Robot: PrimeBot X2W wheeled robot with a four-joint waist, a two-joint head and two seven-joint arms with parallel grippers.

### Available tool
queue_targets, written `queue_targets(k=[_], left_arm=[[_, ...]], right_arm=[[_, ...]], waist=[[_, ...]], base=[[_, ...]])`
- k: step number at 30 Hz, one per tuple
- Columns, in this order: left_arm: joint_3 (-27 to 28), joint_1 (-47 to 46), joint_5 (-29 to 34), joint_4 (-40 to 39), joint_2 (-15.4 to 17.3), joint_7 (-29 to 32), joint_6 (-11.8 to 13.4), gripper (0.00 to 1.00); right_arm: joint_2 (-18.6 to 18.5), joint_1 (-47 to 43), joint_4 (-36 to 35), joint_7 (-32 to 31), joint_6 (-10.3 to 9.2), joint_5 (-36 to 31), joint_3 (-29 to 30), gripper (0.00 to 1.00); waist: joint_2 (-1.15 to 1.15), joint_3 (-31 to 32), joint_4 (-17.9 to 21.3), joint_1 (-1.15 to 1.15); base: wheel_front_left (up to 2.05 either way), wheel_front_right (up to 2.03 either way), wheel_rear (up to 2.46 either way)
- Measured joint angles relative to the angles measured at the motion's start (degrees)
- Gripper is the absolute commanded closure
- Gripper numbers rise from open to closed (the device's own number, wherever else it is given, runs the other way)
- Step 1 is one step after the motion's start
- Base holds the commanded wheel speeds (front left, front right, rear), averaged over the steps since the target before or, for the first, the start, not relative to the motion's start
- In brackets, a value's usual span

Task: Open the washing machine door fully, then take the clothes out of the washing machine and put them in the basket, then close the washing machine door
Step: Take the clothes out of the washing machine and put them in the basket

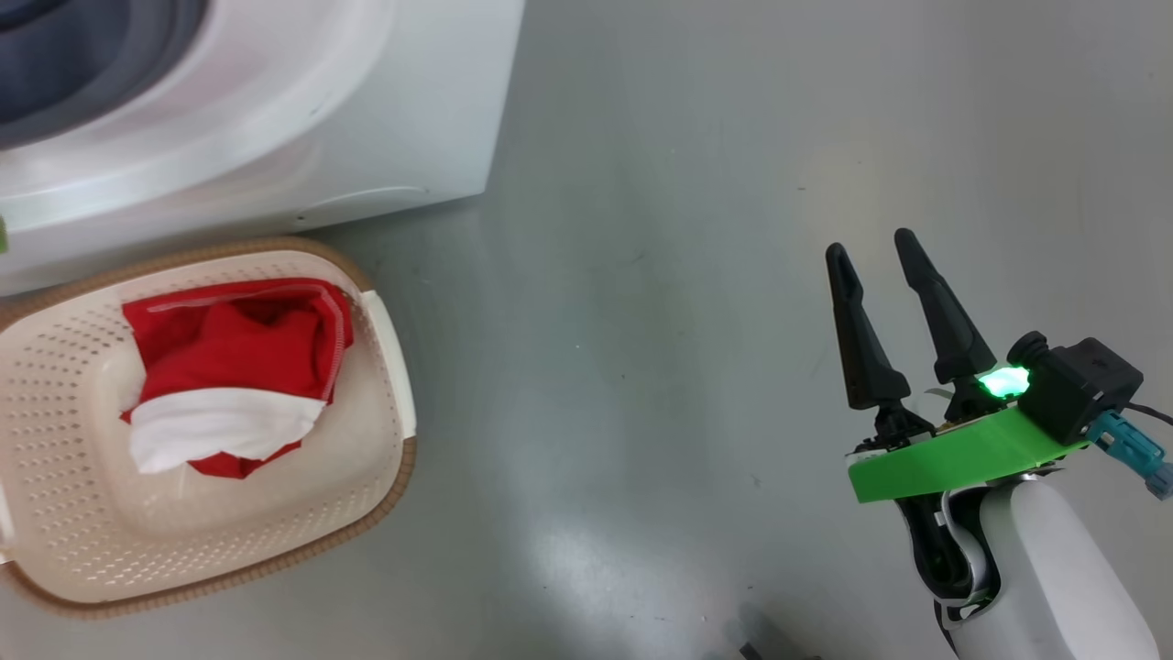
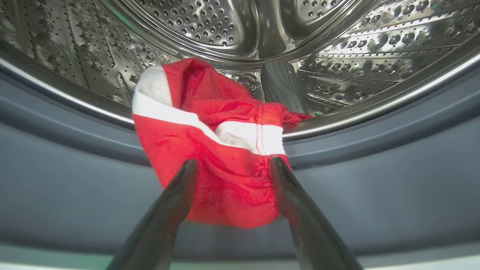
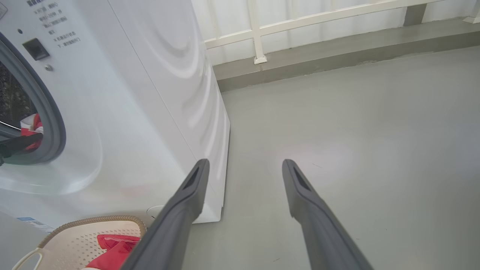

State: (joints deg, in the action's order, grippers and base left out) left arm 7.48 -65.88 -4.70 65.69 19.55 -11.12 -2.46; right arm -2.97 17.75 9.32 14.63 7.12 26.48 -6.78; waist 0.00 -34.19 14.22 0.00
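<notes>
**Next garment lined up for the grab**

The left jaws stand released and wide at the mouth of the washing machine (image 1: 367, 119). Their dark fingers (image 2: 168, 210) bracket a red-and-white garment (image 2: 225, 187) that hangs over the near lip of the steel drum (image 2: 210, 22) onto the grey gasket (image 2: 75, 180). It sags toward the arm, leaving a loose fold between the tips, probably why the approach is here. Nothing is pinched yet. The basket (image 1: 64, 431) sits on the floor (image 1: 641, 367) just in front of the machine, near and left, keeping the carry short; another red garment (image 1: 238, 339) lies in it. The right jaws, released and empty, hover over bare floor at the right, well apart from the work.
</notes>
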Motion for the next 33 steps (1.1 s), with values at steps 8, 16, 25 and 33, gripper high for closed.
queue_targets(k=[8, 16, 25, 33], left_arm=[[-1.6, -3.5, 1.0, 4.6, 1.8, -0.4, 1.0, 0.0], [-2.4, -4.5, 1.1, 6.6, 2.6, -1.7, 1.0, 1.0], [-3.0, -3.7, -0.2, 4.9, 1.0, -3.2, -0.2, 1.0], [-1.3, 6.6, -2.8, -9.1, -2.6, -3.4, -1.1, 1.0]], right_arm=[[0.0, 0.0, -0.2, 0.0, 0.0, 0.4, -1.1, 0.0], [0.0, 0.0, -0.2, 0.0, 0.0, 0.8, -1.2, 0.0], [0.0, 0.0, 0.1, 0.0, 0.0, 0.7, -1.1, 0.0], [0.0, -0.2, 0.7, 0.0, 0.0, 0.1, -0.9, 0.0]], waist=[[0.0, -1.3, 1.3, 0.0], [0.0, -1.1, 1.5, 0.0], [0.0, 1.1, 0.4, 0.0], [0.0, 4.5, -1.1, 0.0]], base=[[0.0, 0.0, 0.0], [0.0, 0.0, 0.0], [0.0, 0.0, 0.0], [0.0, 0.0, 0.0]])
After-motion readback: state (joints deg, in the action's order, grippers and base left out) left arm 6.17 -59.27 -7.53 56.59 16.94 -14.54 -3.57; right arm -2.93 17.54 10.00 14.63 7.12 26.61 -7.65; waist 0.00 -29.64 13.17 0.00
